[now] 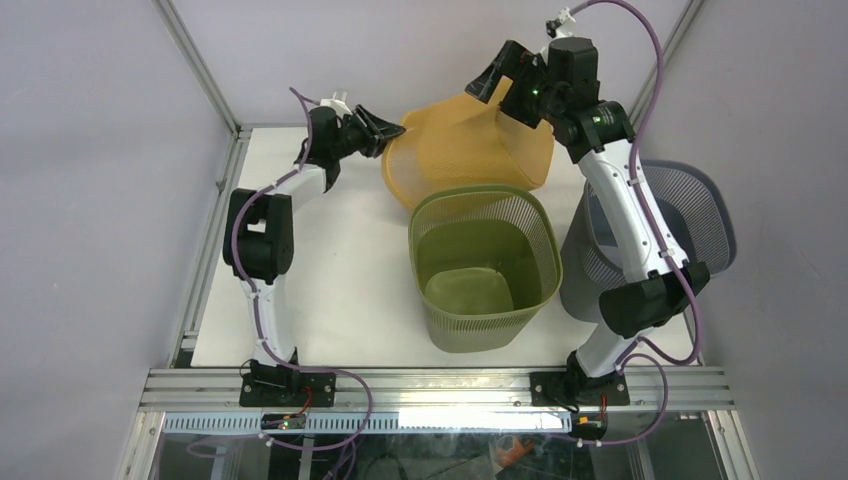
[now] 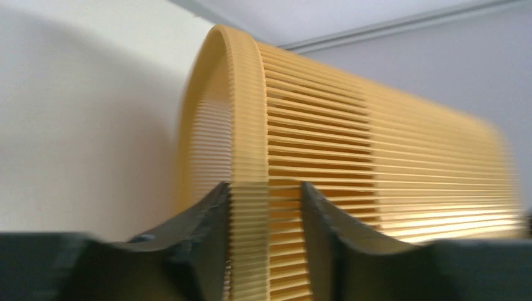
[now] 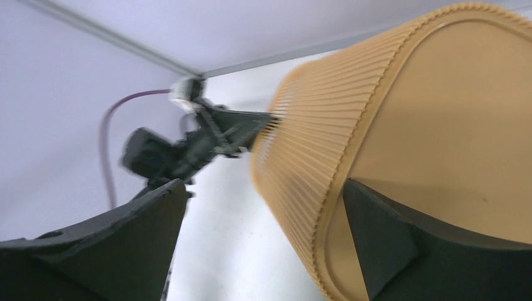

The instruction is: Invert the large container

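An orange slatted basket [image 1: 470,145] lies tilted on its side at the back of the table, mouth to the left and solid base to the right. My left gripper [image 1: 395,130] is partly open at its rim; in the left wrist view the two fingers straddle the rim band [image 2: 250,157], gripper [image 2: 263,188]. My right gripper [image 1: 495,80] is open at the basket's raised base. In the right wrist view the gripper [image 3: 263,182] spans wide, with its right finger [image 3: 376,232] against the base [image 3: 452,113] and the left finger clear of it.
A green mesh basket [image 1: 480,330] stands upright in the middle of the table, just in front of the orange one. A grey mesh basket [image 1: 700,210] stands upright at the right edge, behind my right arm. Frame posts and walls close in the back.
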